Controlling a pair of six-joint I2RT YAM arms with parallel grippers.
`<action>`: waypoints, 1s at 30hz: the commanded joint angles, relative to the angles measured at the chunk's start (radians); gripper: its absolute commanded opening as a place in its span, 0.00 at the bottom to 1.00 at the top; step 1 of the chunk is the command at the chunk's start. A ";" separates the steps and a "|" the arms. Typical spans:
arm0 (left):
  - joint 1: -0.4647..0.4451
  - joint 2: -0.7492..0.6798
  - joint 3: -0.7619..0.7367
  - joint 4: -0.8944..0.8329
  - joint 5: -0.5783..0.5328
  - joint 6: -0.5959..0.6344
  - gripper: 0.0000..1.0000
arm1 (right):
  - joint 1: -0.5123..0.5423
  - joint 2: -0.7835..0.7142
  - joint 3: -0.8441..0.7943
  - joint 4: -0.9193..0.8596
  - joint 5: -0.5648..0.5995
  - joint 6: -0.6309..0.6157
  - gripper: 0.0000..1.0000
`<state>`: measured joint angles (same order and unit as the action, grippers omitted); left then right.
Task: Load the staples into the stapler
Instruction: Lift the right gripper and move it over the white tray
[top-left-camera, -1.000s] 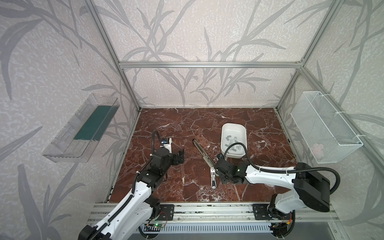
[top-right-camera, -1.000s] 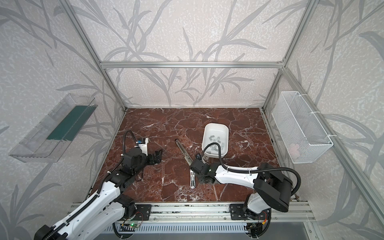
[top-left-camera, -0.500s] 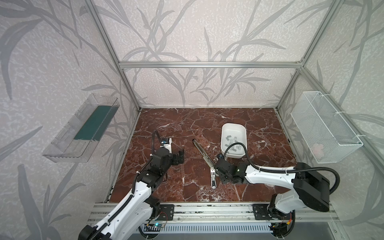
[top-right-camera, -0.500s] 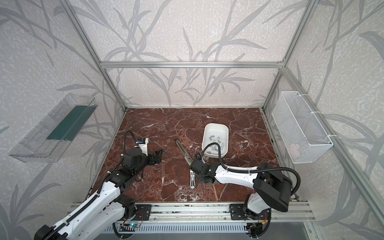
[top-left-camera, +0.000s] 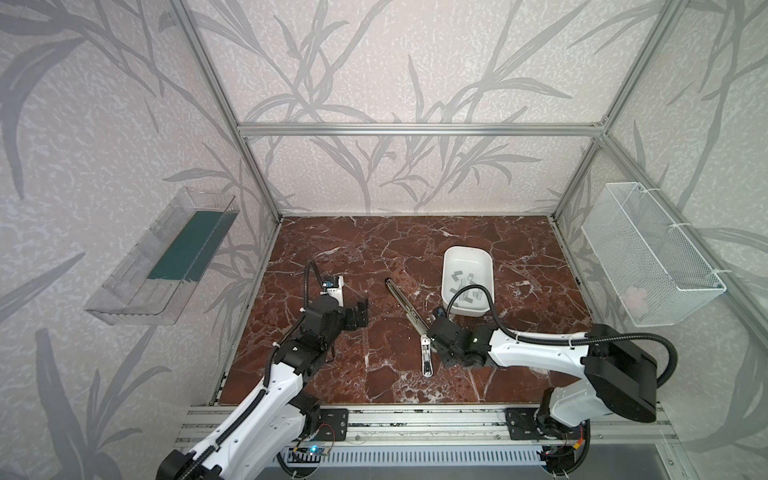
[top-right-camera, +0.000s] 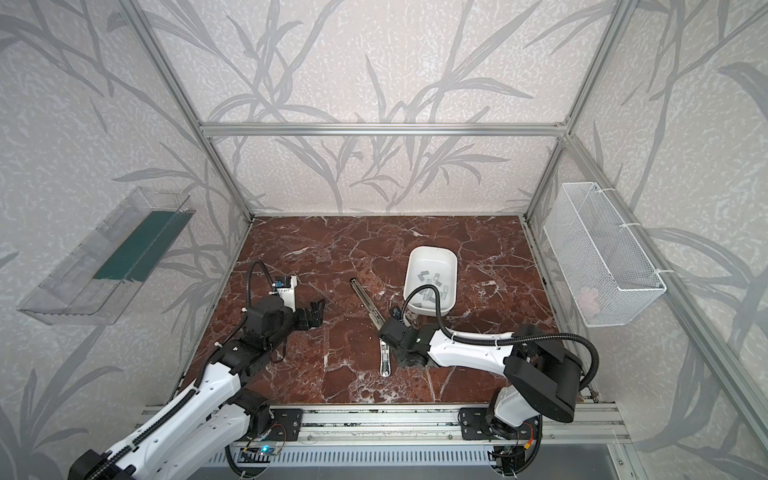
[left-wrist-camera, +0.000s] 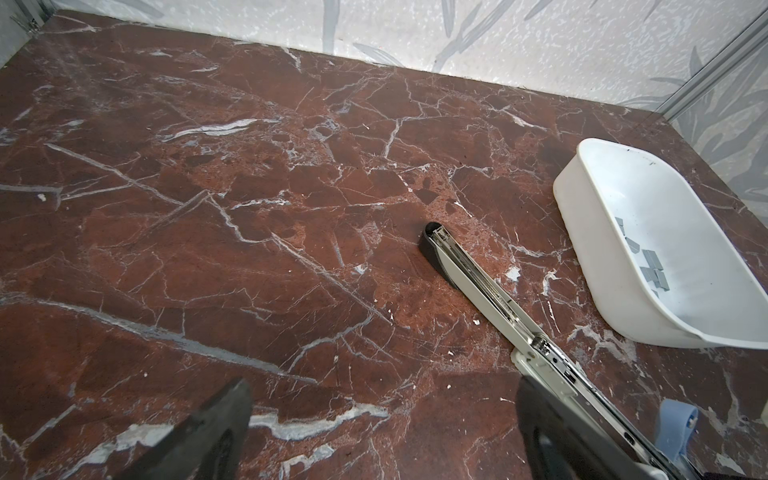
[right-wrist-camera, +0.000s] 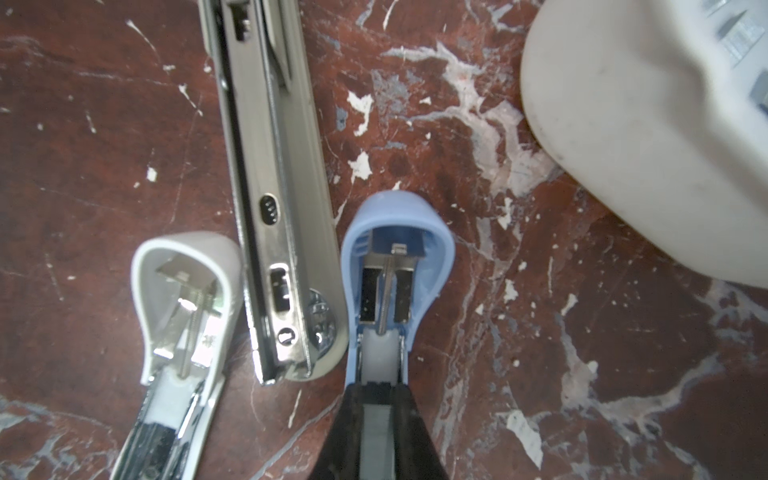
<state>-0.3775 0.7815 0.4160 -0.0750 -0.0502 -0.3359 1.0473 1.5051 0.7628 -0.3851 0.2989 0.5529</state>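
Staples (top-left-camera: 464, 291) lie in a loose heap in the white tub (top-left-camera: 467, 248). The tub sits on the surface (top-left-camera: 374, 249), to the right and a bit farther away than my right claw (right-wrist-camera: 376, 395).

Three staplers lie open near the middle. The long stapler (right-wrist-camera: 274, 166) is shiny and runs away toward the far left. The white stapler (right-wrist-camera: 183, 257) lies at its near end. The blue stapler (right-wrist-camera: 397, 232) lies just to its right, on the tub's side.

My right claw is down at the blue stapler. Its jaws are almost closed and pinch a flat grey strip (right-wrist-camera: 376, 432). I think this is a strip of staples, but I can't be fully sure. The tip of the strip is right at the open track (right-wrist-camera: 376, 361) of the blue stapler.

My left claw (left-wrist-camera: 384, 390) is wide open and holds nothing. It hangs over the bare surface on the left, well apart from the blue stapler.

So I think I am at the step of putting the strip in. Next I need to line it up straight with the track, press it down flat, and then let go softly. If it goes in tilted, it may jam or pop out. After that, the lid has to be shut.
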 joint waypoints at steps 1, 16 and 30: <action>0.003 -0.002 -0.014 0.010 0.002 -0.003 0.99 | 0.005 0.028 0.004 -0.003 -0.003 0.007 0.20; 0.003 -0.004 -0.012 0.011 0.002 -0.003 0.99 | 0.005 0.000 0.019 -0.028 0.030 -0.001 0.31; 0.003 -0.014 -0.005 0.022 0.014 -0.003 0.99 | 0.004 -0.045 0.038 -0.058 0.093 -0.008 0.47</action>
<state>-0.3775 0.7807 0.4160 -0.0738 -0.0452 -0.3355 1.0473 1.4750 0.7788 -0.4145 0.3592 0.5415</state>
